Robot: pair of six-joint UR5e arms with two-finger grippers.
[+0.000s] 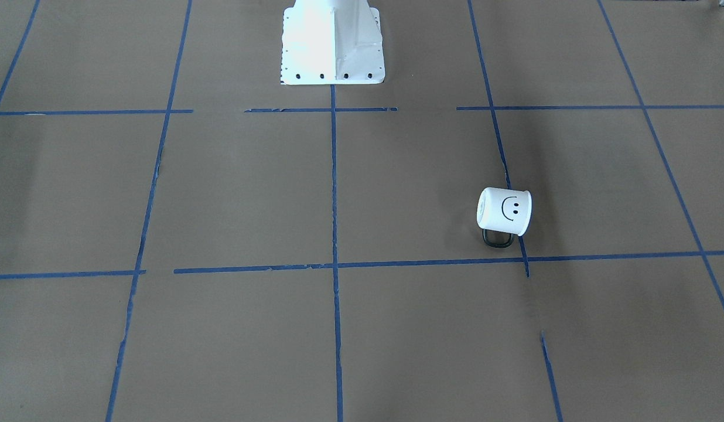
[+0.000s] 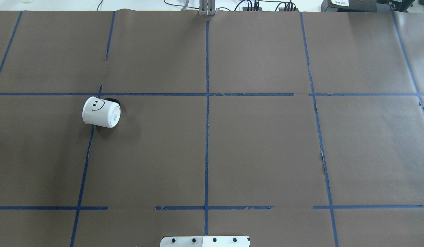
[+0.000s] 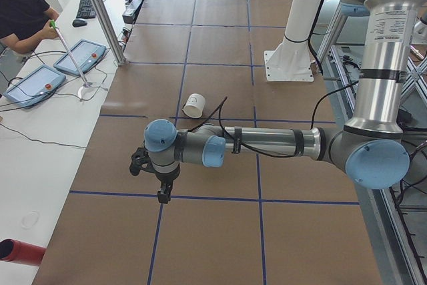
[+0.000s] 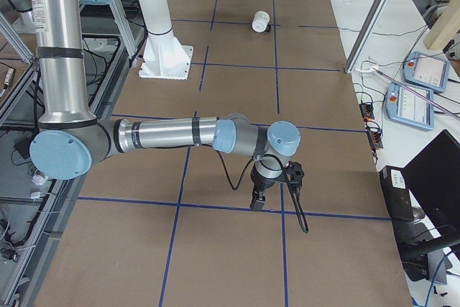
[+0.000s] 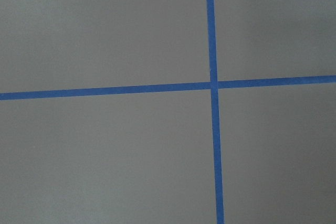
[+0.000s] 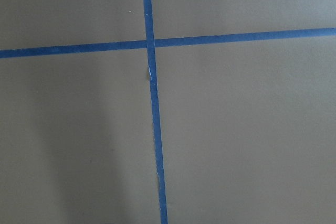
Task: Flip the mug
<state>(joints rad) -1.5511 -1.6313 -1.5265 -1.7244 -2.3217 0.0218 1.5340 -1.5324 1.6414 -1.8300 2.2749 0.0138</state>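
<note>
Nearest in the view from the table's left end, the left arm (image 3: 267, 141) reaches out across the brown paper-covered table (image 2: 260, 147), with the left tool (image 3: 162, 197) pointing down well above the table near a crossing of blue tape (image 5: 212, 129). From this side view alone I cannot tell whether that tool is spread or pressed together. The right arm (image 4: 165, 134) is posed the same way at the opposite end, its right tool (image 4: 256, 205) hanging over another tape crossing, and its state cannot be told either. Both wrist views show only bare paper and crossed tape lines. The mug (image 2: 101, 112) lies on its side on the robot's left half of the table, resting across a tape line just beside a crossing and well apart from both tools. Its flat bottom faces the table's middle and its mouth faces the left end. The smiley face (image 1: 510, 208) is turned upward, and the black handle (image 1: 497, 239) points away from the robot, toward the operators' side. A white pedestal (image 1: 333, 41) stands at the robot's edge of the table.
</note>
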